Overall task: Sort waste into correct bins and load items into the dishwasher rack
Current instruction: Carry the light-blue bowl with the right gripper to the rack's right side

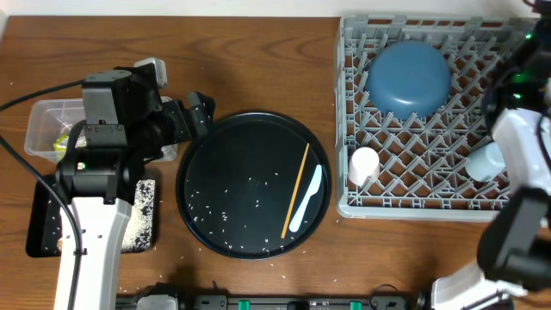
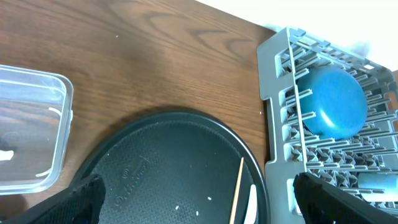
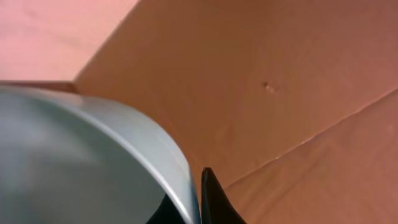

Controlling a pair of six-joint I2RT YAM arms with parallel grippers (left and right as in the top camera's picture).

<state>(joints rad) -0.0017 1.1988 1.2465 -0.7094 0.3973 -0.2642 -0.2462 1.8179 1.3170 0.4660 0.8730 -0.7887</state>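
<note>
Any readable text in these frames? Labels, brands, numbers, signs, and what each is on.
No text can be read in any view.
Embossed mark on the round black tray, left wrist view: too faint and blurred to read.
Dishwasher rack, clear tub, bowl and arm housings: no lettering visible.

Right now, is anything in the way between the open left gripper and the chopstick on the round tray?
Nothing visible. The left gripper hangs open over the left edge of the round tray; only bare tray with scattered rice grains lies between it and the chopstick. The spoon lies on the chopstick's far side.
</note>
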